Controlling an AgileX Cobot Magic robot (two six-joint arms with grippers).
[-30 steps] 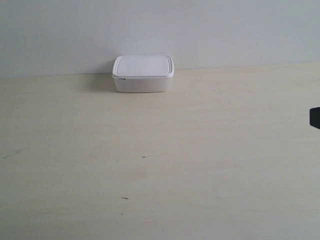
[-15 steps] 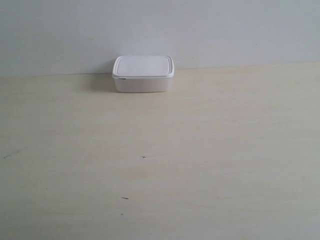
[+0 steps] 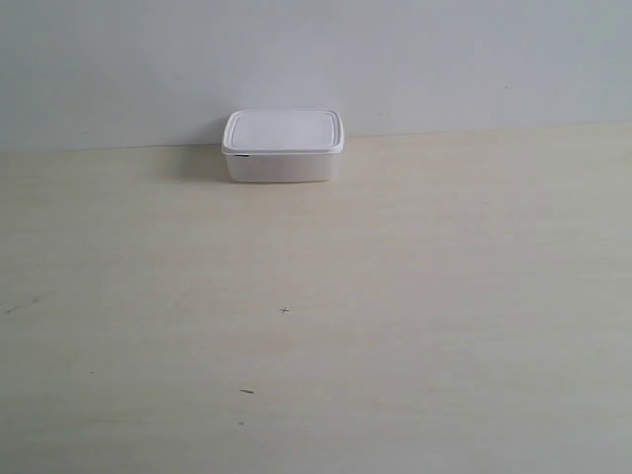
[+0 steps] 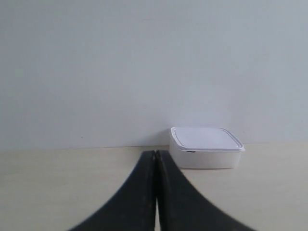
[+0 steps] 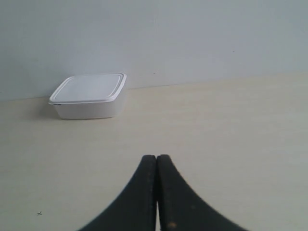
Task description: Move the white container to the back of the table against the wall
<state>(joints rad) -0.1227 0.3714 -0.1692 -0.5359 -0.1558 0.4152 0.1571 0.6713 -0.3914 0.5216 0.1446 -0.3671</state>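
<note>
The white container [image 3: 282,145] stands lidded at the back of the table [image 3: 316,326], its rear side at the wall [image 3: 316,59]. The left wrist view has the container [image 4: 206,147] ahead and to one side of my left gripper [image 4: 156,153], whose black fingers are pressed together with nothing between them. My right gripper [image 5: 157,157] is shut and empty as well, well short of the container [image 5: 89,95], which sits off to the side in that view. No arm or gripper shows in the exterior view.
The pale wood-grain table carries a few tiny dark specks [image 3: 284,310] in its near half. The plain wall runs along the whole far edge.
A dark gripper tip at the exterior view's right edge one second ago has withdrawn out of frame. The container has not moved.
</note>
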